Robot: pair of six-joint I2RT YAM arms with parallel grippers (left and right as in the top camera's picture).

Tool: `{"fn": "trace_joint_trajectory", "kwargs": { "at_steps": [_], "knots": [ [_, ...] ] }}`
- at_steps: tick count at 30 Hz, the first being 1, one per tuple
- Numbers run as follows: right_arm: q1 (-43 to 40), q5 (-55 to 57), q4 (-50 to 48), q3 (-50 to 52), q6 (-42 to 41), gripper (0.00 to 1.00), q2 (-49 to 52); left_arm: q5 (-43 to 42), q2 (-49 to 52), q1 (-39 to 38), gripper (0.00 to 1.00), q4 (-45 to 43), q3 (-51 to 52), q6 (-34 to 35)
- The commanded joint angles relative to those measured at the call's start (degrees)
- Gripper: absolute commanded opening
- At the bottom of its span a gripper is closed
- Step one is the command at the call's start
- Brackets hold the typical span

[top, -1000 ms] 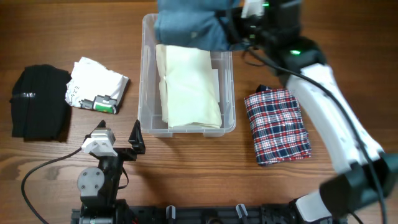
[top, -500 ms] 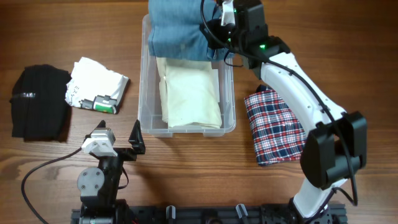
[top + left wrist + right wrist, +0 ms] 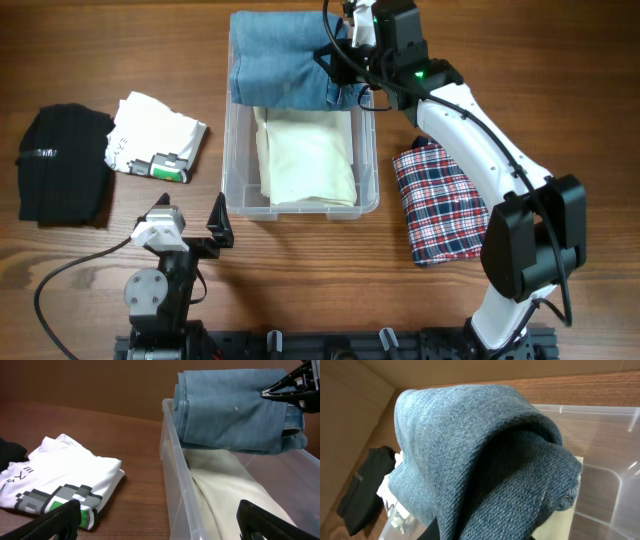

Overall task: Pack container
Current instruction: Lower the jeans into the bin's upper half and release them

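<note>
Overhead: you had the R gripper point(image 3: 345, 58) clamped on the right edge of the folded blue denim point(image 3: 280, 65). The load lay across the upper end of the container point(image 3: 228, 190), which sat top-centre of frame. A cream cloth point(image 3: 305, 150) was already inside, its lower part uncovered. The plaid shirt point(image 3: 445, 200) waited right of the tub, w/ the white tee point(image 3: 155, 140) and black garment point(image 3: 65, 165) at left. The L gripper point(image 3: 190, 210) sat parked lower left, jaws wide, nothing in them. Step in hand, I'd say: setting the denim in. Next move prob. called for a release and a clean lift. The denim overlapped the far rim, so it may have needed a nudge in.

Left wrist: the denim sat over the cream cloth at the tub's far end. Couldn't tell if it rested fully.

Right wrist: denim filled the frame, fingers hidden, clear wall at right.

Vs 1 s earlier: the denim had come down from the top edge and the arm had folded in. Everything else was unmoved.
</note>
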State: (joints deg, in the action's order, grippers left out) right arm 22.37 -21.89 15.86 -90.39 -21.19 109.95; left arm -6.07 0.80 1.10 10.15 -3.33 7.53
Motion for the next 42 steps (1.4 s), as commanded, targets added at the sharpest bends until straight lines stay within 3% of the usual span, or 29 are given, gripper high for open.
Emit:
{"fn": "trace_joint_trajectory", "kwargs": {
  "at_steps": [1,13,14,16,19,23,25,36,37,39,40,42],
  "knots": [
    [0.28,-3.63,-1.20,-2.93,-1.46,0.04,0.57,0.11,-0.42,-0.26,1.00,-0.02,0.31,-1.33],
    [0.28,-0.57,-1.20,-2.93,0.61,0.05,5.22,0.11,-0.42,-0.26,1.00,-0.02,0.31,-1.33],
    [0.22,0.52,-1.20,-2.93,0.96,0.10,5.14,0.11,-0.42,-0.26,1.00,-0.02,0.31,-1.33],
    [0.04,2.89,-0.59,-2.93,1.57,0.41,5.01,0.11,-0.42,-0.26,1.00,-0.02,0.31,-1.33],
    [0.07,6.16,0.33,-2.93,3.08,0.62,5.01,0.11,-0.42,-0.26,1.00,0.00,0.31,-1.33],
    [0.09,10.36,1.51,-2.93,6.73,0.80,5.01,0.11,-0.42,-0.26,1.00,-0.02,0.31,-1.33],
    [0.07,10.91,1.53,-2.99,7.93,0.81,4.98,0.11,-0.42,-0.26,1.00,-0.02,0.31,-1.33],
    [0.70,19.39,2.27,-7.26,15.32,0.69,-2.62,0.11,-0.42,-0.26,1.00,-0.02,0.31,-1.33],
    [1.20,19.37,2.47,-7.26,16.02,0.62,-3.41,0.11,-0.42,-0.26,1.00,-0.02,0.31,-1.33],
    [2.19,19.41,3.39,-7.28,17.49,0.34,-3.89,0.11,-0.42,-0.26,1.00,-0.02,0.31,-1.33],
    [2.75,19.41,4.00,-7.28,18.34,0.05,-3.89,0.11,-0.42,-0.26,1.00,-0.02,0.31,-1.33],
    [4.04,20.90,5.46,-7.26,19.08,0.04,-3.65,0.11,-0.42,-0.26,1.00,-0.02,0.31,-1.33]
  ]
}}
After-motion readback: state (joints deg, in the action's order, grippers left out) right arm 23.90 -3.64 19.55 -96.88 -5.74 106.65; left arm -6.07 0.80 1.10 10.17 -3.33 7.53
